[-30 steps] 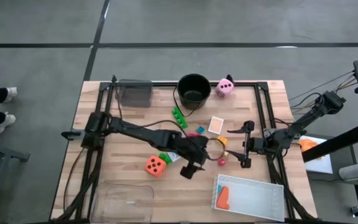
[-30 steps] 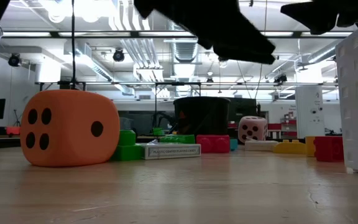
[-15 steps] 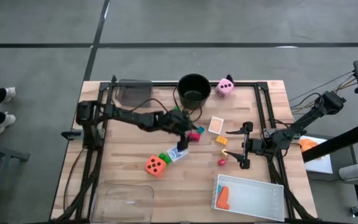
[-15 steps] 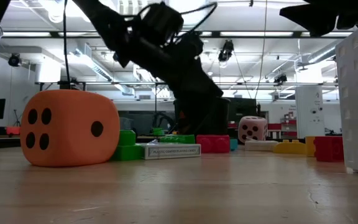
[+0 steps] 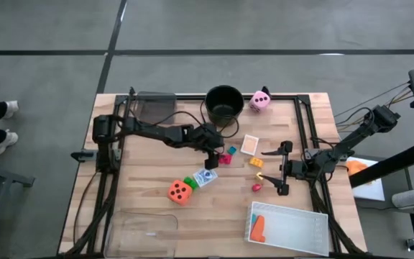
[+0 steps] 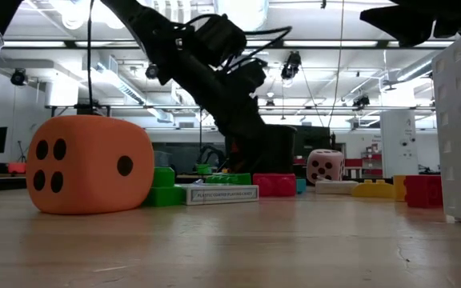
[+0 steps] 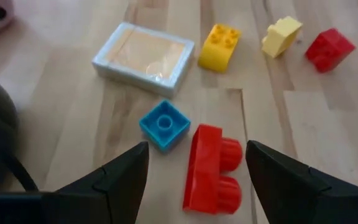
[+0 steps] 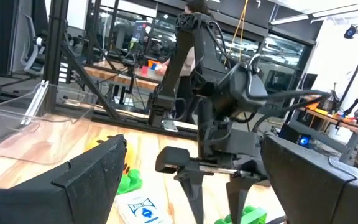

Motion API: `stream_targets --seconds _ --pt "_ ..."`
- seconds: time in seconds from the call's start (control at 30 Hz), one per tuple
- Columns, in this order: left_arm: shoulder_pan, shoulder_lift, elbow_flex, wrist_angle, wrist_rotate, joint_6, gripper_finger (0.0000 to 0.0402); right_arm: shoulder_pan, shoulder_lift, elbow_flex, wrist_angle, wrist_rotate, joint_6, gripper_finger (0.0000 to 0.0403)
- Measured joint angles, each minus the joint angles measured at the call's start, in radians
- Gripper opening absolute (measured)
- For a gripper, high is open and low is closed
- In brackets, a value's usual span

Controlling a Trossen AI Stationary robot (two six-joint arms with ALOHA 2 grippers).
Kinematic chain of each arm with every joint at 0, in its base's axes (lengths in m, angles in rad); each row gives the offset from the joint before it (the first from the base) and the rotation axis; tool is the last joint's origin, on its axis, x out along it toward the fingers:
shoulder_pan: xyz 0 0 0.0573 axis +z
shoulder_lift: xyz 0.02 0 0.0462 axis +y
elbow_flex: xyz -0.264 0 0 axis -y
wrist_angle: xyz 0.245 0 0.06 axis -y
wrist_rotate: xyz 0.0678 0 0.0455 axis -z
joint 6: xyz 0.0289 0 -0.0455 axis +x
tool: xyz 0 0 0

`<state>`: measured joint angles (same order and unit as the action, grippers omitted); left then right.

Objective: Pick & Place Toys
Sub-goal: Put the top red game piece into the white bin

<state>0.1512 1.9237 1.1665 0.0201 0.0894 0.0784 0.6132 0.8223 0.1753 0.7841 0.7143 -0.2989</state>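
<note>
A pale wooden plank table [image 5: 149, 169] stands on grey concrete floor [image 5: 264, 25]; bright ceiling strip lights [image 6: 242, 10] illuminate the open workshop beyond.

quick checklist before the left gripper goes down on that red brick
1. Left gripper open: ok, fingers spread with a gap between them.
2. Red brick lined up between the fingers: ok, it lies in the gap in the left wrist view.
3. Blue brick out of the closing path: not ok, it sits right beside the red brick, near one finger.
4. Card box and yellow brick out of the way: ok, both lie farther off.
5. Right gripper out of the way: ok, open, waiting on the table's right side.
6. Height above the red brick: a few centimetres.
</note>
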Motion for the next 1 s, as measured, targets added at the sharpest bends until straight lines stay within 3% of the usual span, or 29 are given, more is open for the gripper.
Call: stream_targets --seconds 0.47,1.0 --pt "-0.006 0.042 0.033 -0.071 -0.043 0.044 0.0271 0.000 -0.002 0.000 0.000 0.000 -0.008 0.0362" --pt "-0.028 0.198 0.268 -0.371 -0.096 0.134 0.0271 0.000 0.000 0.000 -0.003 0.000 -0.008 0.0362"
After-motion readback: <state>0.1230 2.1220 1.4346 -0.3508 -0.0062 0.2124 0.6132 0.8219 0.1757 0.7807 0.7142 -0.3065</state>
